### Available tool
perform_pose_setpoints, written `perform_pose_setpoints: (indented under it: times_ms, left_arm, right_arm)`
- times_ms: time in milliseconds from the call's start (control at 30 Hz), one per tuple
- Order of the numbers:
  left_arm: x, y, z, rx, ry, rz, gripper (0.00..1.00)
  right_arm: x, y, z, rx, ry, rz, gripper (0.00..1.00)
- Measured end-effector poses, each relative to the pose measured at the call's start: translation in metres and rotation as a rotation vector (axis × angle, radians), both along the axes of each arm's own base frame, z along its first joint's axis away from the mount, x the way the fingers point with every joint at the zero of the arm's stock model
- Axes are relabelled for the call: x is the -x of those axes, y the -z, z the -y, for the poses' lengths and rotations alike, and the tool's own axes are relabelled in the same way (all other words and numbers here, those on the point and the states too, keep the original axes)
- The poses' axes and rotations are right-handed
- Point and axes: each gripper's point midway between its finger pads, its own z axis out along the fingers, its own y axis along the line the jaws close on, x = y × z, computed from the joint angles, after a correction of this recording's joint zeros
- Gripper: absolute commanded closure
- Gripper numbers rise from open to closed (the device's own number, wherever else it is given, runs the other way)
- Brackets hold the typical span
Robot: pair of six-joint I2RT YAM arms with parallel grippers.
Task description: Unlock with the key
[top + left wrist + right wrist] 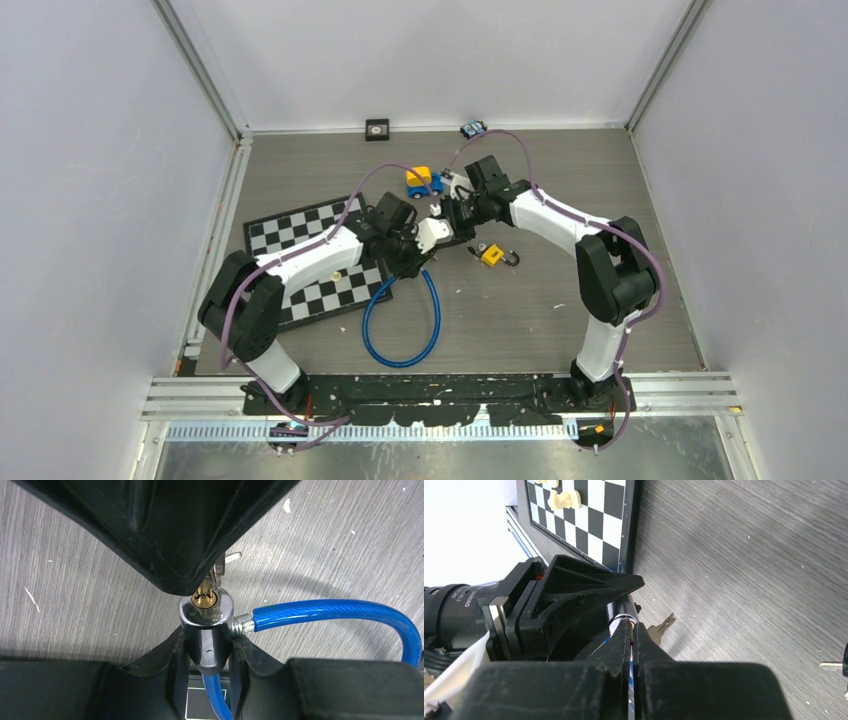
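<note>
At mid-bench [560, 300], just right of the black-and-white chessboard mat [300, 262], both arms meet over the chromed steel lock barrel [206, 630] of the blue plastic-sheathed cable loop [330, 611]. The left pincer [207, 641] is clamped on that barrel, one finger each side, w/ the brass keyway [204, 599] facing out, evidently so the barrel can't spin or slide once torque comes in. The right pincer [631, 628] sits opposite, jaws all but touching w/ only a thin slit between, nipping the small silver key [218, 577] by its head. The blade is at the keyway mouth & looks partly in. Depth can't be told, since the pincer body hides most of it. A spare silver key [662, 625] dangles free beside it, prob. on the same ring. The cable end is still seated in the barrel, so the lock isn't open yet. Judged step: insertion, about to turn. Next needs a wrist roll about the key axis w/ the left holding firm. The risk is the thin head slipping in the jaws, or the key cocking off-axis. A yellow padlock [491, 255] lies near, apart from both pincers.
</note>
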Motion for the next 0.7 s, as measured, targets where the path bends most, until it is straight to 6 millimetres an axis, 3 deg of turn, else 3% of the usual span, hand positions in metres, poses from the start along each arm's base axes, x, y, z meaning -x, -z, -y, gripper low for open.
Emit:
perform_pose_setpoints:
  times_ms: [167, 367, 533, 700]
  left_arm:
    - [-0.005, -0.006, 0.002, 0.084, 0.006, -0.018, 1.0]
    - [-0.016, -0.033, 0.019, 0.226, 0.08, 0.092, 1.0]
    - [-0.023, -0.041, 0.025, 0.255, 0.111, 0.149, 1.0]
    - [-0.027, -0.047, 0.029, 0.273, 0.136, 0.189, 1.0]
  right_arm:
    - [-0.007, -0.008, 0.001, -0.057, 0.023, 0.008, 0.83]
    - [-0.01, -0.02, 0.02, -0.178, 0.08, -0.074, 0.68]
    - [-0.005, -0.036, 0.024, -0.223, 0.066, -0.068, 0.71]
    - [-0.006, -0.046, 0.029, -0.244, 0.068, -0.047, 0.91]
